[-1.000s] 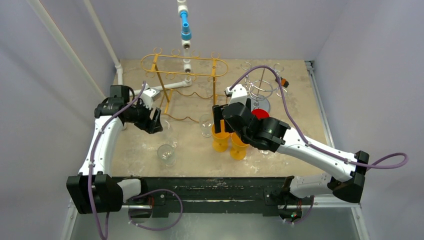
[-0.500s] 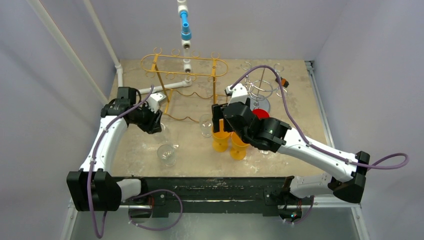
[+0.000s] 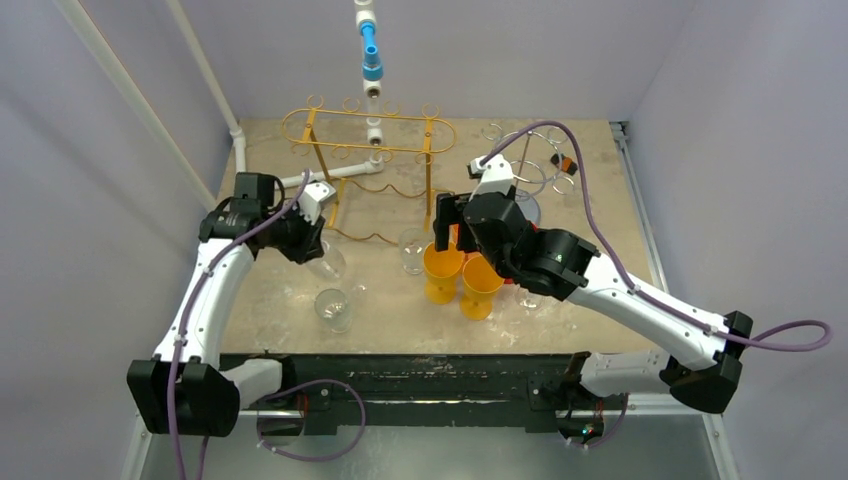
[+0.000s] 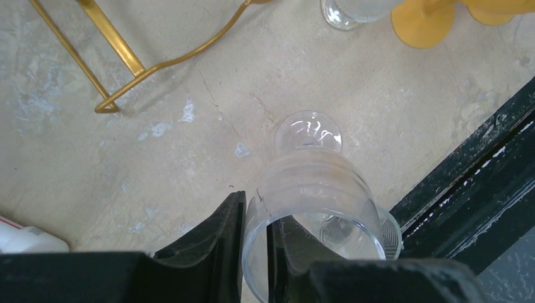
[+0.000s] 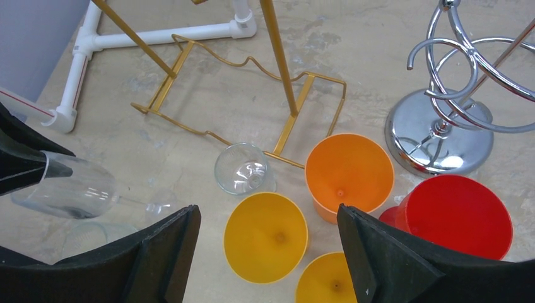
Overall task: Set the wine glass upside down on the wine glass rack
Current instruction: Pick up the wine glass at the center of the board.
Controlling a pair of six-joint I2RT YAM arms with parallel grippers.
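The left gripper [image 4: 254, 221] pinches the glass [image 4: 312, 189] by its rim, tilted. It is not yet on the rack [image 3: 368, 135]. The right gripper [image 5: 271, 252] gapes empty.

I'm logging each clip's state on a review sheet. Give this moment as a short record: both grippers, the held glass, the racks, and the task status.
left gripper: shut on the rim of the wine glass
wine glass: tilted, foot pointing away from the gripper, not on either rack
right gripper: open, empty, above the cups
gold rack: no glass seen hanging on it
chrome rack: right of the gold rack, no glass seen on it
second glass: standing on the table by the gold rack's base
task status: glass grasped, not yet hung
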